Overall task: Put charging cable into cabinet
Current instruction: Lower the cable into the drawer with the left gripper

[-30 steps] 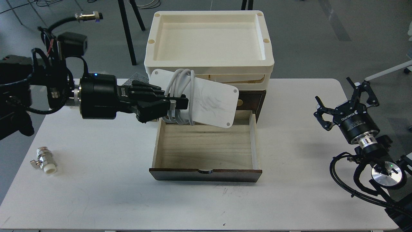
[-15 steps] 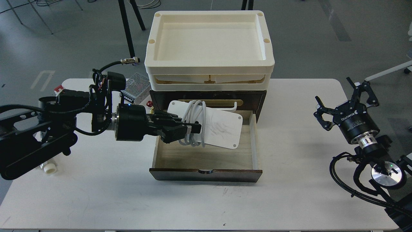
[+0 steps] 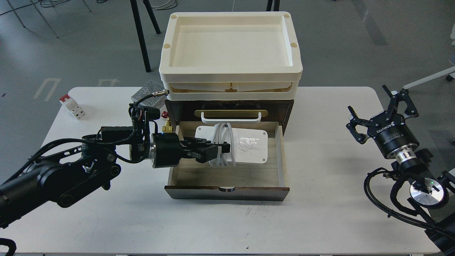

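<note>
On the table point(image 3: 320, 220), left end effector point(image 3: 221, 149) clamps charging cable point(image 3: 245, 145).

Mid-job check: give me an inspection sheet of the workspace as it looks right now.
Surface: white table, a few faint scuffs.
Job's things: charging cable wound round its white casing, held over the open drawer of the cabinet.
Clutter: cream trays on the cabinet; metal box, red-white block, small brass and red fittings at left.
Claws: left claw shut on the cord loops; right claw open, apart from everything.
Cables: black wiring on both arms.
Surroundings: grey floor, dark furniture legs.
</note>
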{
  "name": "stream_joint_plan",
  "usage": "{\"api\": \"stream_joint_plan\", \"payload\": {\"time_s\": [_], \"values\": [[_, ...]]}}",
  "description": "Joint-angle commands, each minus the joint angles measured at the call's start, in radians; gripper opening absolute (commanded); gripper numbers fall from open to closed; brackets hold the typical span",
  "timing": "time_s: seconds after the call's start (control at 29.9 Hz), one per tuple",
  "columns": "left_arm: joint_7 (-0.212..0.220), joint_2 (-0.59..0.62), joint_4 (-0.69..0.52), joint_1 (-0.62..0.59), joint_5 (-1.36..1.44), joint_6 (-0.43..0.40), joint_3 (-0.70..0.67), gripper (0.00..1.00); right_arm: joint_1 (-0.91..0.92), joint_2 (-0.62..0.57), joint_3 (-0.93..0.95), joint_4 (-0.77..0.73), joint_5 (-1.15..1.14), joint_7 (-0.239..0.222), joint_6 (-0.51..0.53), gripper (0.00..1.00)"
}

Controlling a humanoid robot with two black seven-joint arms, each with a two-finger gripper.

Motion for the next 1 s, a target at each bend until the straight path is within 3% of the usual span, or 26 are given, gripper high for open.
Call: {"api": "stream_joint_plan", "payload": {"time_s": [0.0, 0.37, 0.5, 0.57, 0.8, 0.97], "values": [[0.000, -0.038, 0.051, 0.003, 0.000, 0.028, 0.029, 0.07, 0.000, 0.000, 0.000, 0.000, 0.000, 0.000, 0.001, 0.99], [0.000, -0.107, 0.117, 0.002, 0.001, 0.064, 0.096, 0.11, -0.001, 0.000, 0.001, 0.000, 0.000, 0.000, 0.000, 0.99], [0.000, -0.133, 0.142, -0.006, 0.000, 0.062, 0.095, 0.27, 0.000, 0.000, 0.001, 0.000, 0.000, 0.000, 0.001, 0.99], [0.000, -0.142, 0.156, -0.009, 0.000, 0.061, 0.095, 0.42, -0.001, 0.000, 0.003, 0.000, 0.000, 0.000, 0.001, 0.99], [0.000, -0.146, 0.159, -0.015, 0.000, 0.058, 0.095, 0.73, 0.000, 0.000, 0.003, 0.000, 0.000, 0.000, 0.001, 0.99], [0.000, -0.144, 0.160, -0.036, 0.003, 0.056, 0.096, 0.78, 0.000, 0.000, 0.003, 0.000, 0.000, 0.000, 0.001, 0.99]]}}
